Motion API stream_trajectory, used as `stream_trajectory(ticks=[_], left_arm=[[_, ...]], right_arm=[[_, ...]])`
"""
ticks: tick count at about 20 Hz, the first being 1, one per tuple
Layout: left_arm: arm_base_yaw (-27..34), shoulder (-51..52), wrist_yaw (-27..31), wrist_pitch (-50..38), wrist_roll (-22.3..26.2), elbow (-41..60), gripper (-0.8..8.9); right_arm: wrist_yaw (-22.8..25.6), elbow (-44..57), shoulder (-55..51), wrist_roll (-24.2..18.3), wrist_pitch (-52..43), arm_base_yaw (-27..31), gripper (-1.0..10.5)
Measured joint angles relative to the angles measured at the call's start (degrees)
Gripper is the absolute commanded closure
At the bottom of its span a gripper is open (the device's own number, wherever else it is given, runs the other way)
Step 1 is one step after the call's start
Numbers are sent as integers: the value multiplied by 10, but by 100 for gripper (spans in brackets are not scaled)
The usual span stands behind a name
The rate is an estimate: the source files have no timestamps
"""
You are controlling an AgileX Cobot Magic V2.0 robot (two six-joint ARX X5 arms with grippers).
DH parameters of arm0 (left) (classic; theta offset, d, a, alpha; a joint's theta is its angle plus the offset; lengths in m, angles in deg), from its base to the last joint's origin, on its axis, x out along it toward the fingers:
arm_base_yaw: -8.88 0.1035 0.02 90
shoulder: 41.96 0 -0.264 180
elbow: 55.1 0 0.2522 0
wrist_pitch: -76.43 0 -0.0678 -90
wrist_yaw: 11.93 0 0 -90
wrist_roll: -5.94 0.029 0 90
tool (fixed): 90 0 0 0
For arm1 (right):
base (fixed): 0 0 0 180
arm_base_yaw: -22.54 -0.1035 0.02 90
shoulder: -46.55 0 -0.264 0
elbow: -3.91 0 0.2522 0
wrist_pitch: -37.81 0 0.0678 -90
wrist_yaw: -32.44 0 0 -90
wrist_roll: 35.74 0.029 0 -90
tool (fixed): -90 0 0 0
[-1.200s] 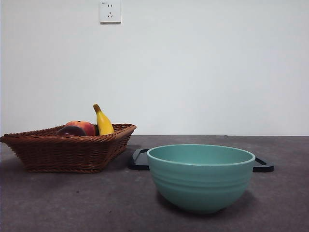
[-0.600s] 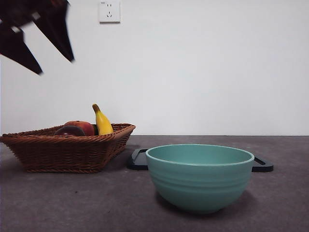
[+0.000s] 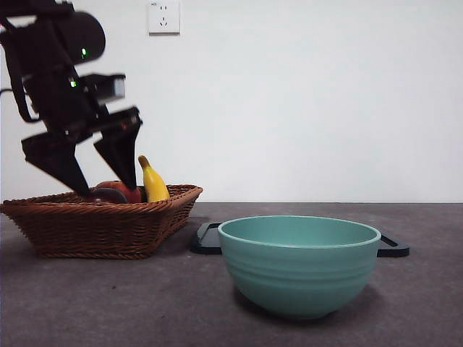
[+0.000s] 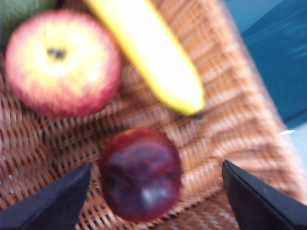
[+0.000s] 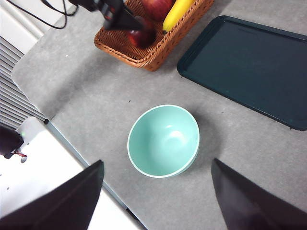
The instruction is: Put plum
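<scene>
Gleaming dark maroon, the round plum [image 4: 140,173] lies in the basket [image 4: 230,120] — left claw [image 4: 156,191] spread wide around it.

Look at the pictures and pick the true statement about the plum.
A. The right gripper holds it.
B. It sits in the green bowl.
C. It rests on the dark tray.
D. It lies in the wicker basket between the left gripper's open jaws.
D. The left wrist view shows the plum on the wicker basket weave, flanked by the open jaws of the left gripper; the right gripper hangs open and apart.
</scene>
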Motion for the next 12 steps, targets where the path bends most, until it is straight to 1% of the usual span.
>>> stream_trajectory(ticks=[5,7,9,10,12], left_arm=[[0,-36,7,0,2,0,378],[0,-43,8,0,2,0,395],[0,-44,8,0,2,0,501],[0,-44,8,0,2,0,538],[0,-44,8,0,2,0,544]], right_arm=[[0,0,0,0,1,0,589],[0,0,0,0,1,0,589],[0,0,0,0,1,0,589],[0,0,0,0,1,0,589],[0,0,0,0,1,0,589]])
